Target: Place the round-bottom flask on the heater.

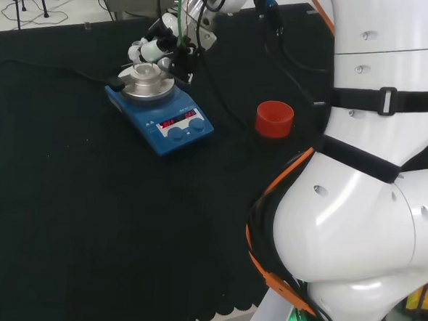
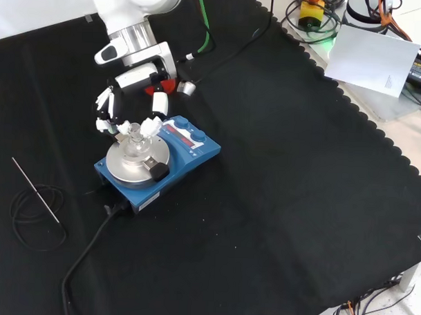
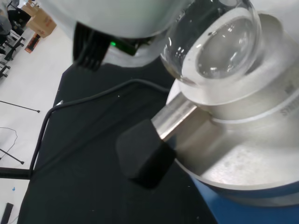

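Front view first: we see the black and white hand (image 2: 129,110) hanging just above the far side of the blue, flat-bodied heater (image 2: 158,162), its fingers (image 2: 153,122) curled down on either side of the neck of the clear glass round-bottom flask (image 2: 134,142). We judge that the fingers are closed around that neck, though the glass is hard to read and we cannot tell whether every fingertip touches it. Directly beneath the hand, the flask's bulb sits in the round, dull silver metal block (image 2: 137,164) on top of the heater, so the task's thing looks to be at its goal, with the release not yet made.

In the wrist view the bulb (image 3: 212,44) nests in a shallow bowl of the brushed metal, which we take to be why it goes there: a round bottom cannot stand on a flat surface, and the hollow cradles it. A short metal rod with a matte black, blocky grip (image 3: 145,154) juts from the block's side, pointing away from the hand.

In the head view a red ribbed ring (image 1: 275,118) stands on the black cloth (image 1: 87,218) well apart from the hand, a stand by its look, with nothing on it. A thin metal rod (image 2: 36,189) lies beside a coil of black cable (image 2: 35,220) on the cloth, well clear of the hand.
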Controlling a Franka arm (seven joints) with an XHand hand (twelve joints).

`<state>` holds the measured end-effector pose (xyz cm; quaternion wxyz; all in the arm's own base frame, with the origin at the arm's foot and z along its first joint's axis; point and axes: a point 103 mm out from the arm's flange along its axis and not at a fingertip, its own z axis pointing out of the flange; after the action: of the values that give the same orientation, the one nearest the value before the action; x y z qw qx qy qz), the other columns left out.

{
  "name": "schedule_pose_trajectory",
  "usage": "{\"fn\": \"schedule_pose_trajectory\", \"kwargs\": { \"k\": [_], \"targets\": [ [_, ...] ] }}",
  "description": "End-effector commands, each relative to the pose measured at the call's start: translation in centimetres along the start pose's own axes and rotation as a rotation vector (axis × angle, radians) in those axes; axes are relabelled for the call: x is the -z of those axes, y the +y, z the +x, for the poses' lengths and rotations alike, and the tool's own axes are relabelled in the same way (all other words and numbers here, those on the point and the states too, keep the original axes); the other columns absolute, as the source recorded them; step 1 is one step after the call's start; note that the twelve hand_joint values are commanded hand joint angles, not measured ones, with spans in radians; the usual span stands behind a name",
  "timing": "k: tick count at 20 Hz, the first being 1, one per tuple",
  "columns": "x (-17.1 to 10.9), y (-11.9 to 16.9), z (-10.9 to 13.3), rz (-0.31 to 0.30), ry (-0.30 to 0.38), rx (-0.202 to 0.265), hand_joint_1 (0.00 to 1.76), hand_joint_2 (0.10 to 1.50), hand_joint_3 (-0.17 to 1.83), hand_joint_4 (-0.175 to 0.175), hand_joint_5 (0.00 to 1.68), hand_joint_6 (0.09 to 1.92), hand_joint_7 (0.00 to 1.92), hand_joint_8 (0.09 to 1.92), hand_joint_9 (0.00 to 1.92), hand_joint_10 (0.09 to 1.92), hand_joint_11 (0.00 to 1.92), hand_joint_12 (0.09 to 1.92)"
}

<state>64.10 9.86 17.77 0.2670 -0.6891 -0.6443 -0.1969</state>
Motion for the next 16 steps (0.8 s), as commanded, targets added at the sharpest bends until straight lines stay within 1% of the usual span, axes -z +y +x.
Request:
{"fn": "schedule_pose_trajectory", "kwargs": {
  "k": [1, 9, 11, 12, 14, 16],
  "targets": [
    [-0.26, 0.08, -0.61, 0.002, -0.011, -0.013, 1.15, 0.55, 0.96, 0.008, 1.17, 1.01, 0.57, 0.62, 0.79, 0.56, 0.36, 1.32],
    [-0.42, 0.13, -0.81, 0.0, -0.007, -0.015, 1.15, 0.55, 0.96, 0.008, 1.17, 1.01, 0.57, 0.62, 0.79, 0.56, 0.36, 1.32],
    [-0.36, 0.07, -0.84, -0.011, -0.008, -0.011, 1.15, 0.58, 0.92, 0.002, 1.15, 1.01, 0.56, 0.62, 0.79, 0.56, 0.36, 1.32],
    [-0.34, 0.07, -0.79, -0.002, -0.013, -0.002, 1.14, 0.61, 0.87, -0.005, 1.14, 1.01, 0.56, 0.62, 0.79, 0.56, 0.36, 1.32],
    [-0.26, 0.03, -0.67, 0.004, -0.017, 0.008, 1.12, 0.56, 0.87, -0.04, 0.91, 0.97, 0.52, 0.63, 0.76, 0.57, 0.34, 1.32],
    [-0.22, 0.03, -0.53, 0.012, -0.025, 0.009, 1.1, 0.52, 0.87, -0.056, 0.75, 0.94, 0.49, 0.63, 0.74, 0.57, 0.32, 1.32]
  ]
}}
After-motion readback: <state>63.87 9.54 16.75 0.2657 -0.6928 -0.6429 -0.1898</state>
